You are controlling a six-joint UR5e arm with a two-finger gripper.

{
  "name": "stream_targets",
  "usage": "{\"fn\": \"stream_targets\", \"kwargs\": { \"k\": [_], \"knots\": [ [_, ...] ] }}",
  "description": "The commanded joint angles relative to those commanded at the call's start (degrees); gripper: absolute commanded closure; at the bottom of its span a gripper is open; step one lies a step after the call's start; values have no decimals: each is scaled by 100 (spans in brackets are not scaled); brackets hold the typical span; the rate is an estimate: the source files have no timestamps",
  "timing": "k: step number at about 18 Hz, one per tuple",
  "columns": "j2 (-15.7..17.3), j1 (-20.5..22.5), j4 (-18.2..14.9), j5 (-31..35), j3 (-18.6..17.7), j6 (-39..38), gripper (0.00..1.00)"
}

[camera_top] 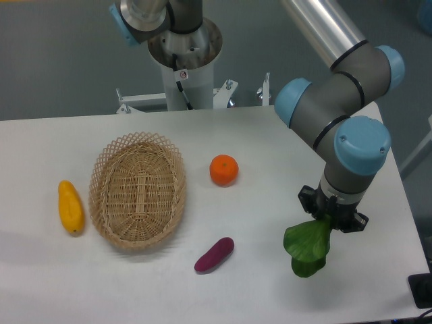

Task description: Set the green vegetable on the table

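In the fixed camera view, we see our gripper (329, 221) closed on the stalk end of the green vegetable (308, 246), whose dark leaves hang straight below the fingers, long axis roughly vertical and tipped slightly left. It sits over the right front part of the table (270, 297), well apart from the wicker basket (138, 190), the orange (223, 169), the purple eggplant (214, 254) and the yellow fruit (70, 206). Whether the leaf tips touch the tabletop we cannot tell. We judge that the placement turns on going straight down, then letting go.
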Motion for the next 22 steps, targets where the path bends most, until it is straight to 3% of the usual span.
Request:
{"fn": "stream_targets", "kwargs": {
  "k": [16, 19, 22],
  "knots": [
    [9, 0, 0, -26, -53, 18, 71],
    [79, 0, 44, -35, -175, 18, 71],
    [316, 26, 79, -35, -535, 157, 72]
  ]
}}
